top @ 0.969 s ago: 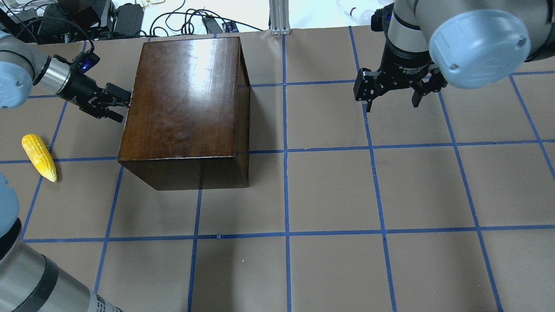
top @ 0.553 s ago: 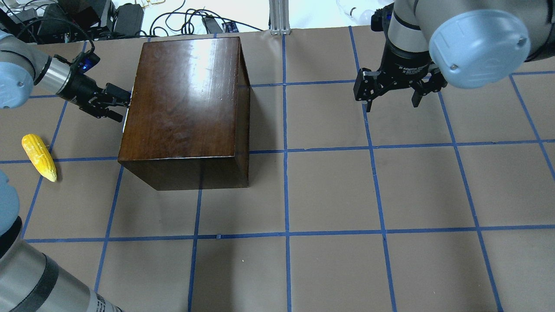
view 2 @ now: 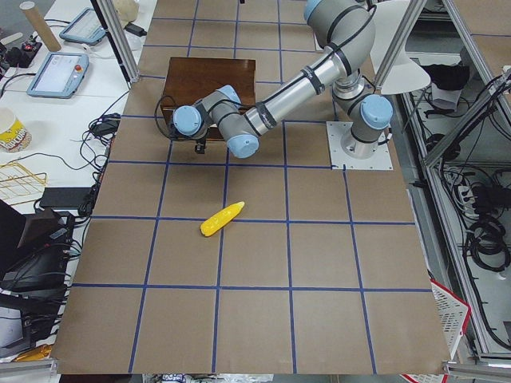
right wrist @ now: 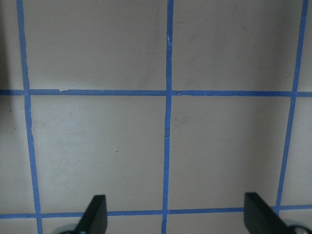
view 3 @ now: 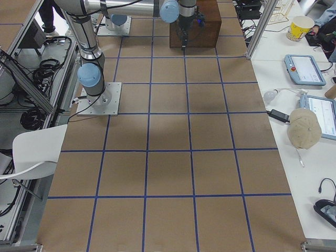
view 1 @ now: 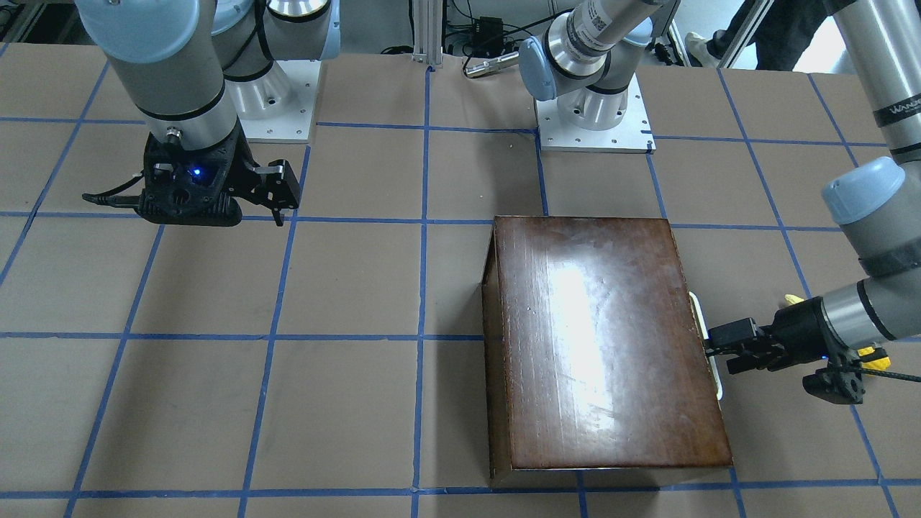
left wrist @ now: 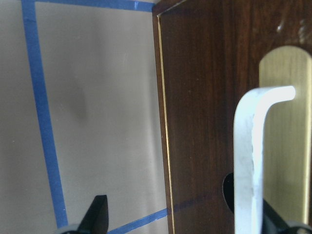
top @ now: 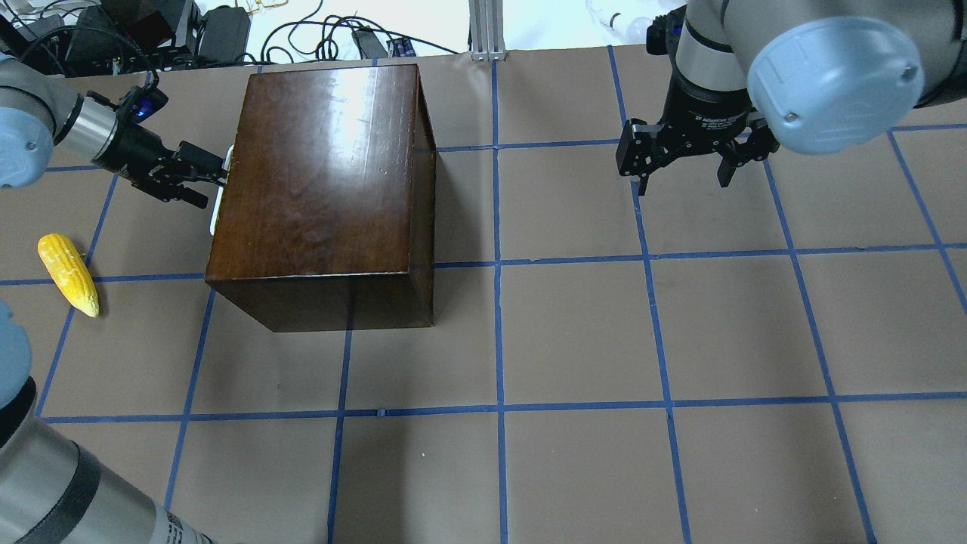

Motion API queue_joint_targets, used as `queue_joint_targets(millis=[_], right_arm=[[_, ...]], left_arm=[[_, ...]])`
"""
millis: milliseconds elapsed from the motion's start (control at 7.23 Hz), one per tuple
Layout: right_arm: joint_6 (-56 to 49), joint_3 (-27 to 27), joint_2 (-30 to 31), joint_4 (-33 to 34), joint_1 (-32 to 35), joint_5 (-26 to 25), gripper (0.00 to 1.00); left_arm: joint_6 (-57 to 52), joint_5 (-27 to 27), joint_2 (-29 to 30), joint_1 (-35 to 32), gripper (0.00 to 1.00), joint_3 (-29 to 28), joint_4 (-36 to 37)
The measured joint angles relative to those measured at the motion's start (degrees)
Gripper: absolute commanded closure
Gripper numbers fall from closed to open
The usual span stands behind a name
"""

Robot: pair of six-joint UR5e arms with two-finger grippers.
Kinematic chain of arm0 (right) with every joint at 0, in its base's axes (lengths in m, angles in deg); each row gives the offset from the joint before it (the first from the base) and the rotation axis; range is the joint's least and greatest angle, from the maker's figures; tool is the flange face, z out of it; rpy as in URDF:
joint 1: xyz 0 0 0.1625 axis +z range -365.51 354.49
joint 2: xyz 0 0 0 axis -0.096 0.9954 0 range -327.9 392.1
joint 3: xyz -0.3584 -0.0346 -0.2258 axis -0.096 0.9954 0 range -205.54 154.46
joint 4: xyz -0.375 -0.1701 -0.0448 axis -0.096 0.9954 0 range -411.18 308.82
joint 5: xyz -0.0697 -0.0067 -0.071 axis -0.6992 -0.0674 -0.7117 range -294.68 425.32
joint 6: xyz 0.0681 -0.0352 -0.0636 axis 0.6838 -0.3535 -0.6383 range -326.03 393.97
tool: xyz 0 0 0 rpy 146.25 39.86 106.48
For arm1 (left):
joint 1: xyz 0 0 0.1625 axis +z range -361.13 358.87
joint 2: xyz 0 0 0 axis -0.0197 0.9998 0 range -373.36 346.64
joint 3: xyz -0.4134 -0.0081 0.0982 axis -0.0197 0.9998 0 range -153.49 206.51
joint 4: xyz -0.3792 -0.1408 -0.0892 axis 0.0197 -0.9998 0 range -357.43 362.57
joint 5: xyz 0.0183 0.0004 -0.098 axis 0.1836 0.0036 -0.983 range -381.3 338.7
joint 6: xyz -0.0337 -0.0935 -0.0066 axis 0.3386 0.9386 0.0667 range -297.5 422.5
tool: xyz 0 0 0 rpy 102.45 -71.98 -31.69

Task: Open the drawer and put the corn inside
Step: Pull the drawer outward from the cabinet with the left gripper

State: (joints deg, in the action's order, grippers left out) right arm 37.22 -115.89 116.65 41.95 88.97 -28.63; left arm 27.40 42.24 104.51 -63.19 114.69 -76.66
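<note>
Box [top: 317, 181]: sat where it had been on the table [top: 574, 332].
Drawer [top: 217, 204]: showed its white handle, further out than a moment before, so I judged the opening barely begun.
Right claw [top: 684, 183]: spread, idle, well apart.
Left claw [top: 214, 189]: spread, one finger hooked behind the handle [left wrist: 251, 161].
Corn [top: 68, 274]: on the table, untouched.

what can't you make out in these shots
- Drawer interior: overhead and front views, the box top covers it; only the white handle shows.
- Corn: front view, mostly behind the left arm.
- Grip on the handle: left wrist view, it and the frame edge hide one fingertip.
</note>
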Motion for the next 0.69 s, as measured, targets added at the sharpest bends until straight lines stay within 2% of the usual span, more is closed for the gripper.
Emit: queue_joint_targets(millis=[692], right_arm=[[0.0, 0.0, 0.0, 0.0, 0.0, 0.0, 0.00]], left_arm=[[0.0, 0.8, -0.1, 1.1, 0.00, -0.1, 0.0]])
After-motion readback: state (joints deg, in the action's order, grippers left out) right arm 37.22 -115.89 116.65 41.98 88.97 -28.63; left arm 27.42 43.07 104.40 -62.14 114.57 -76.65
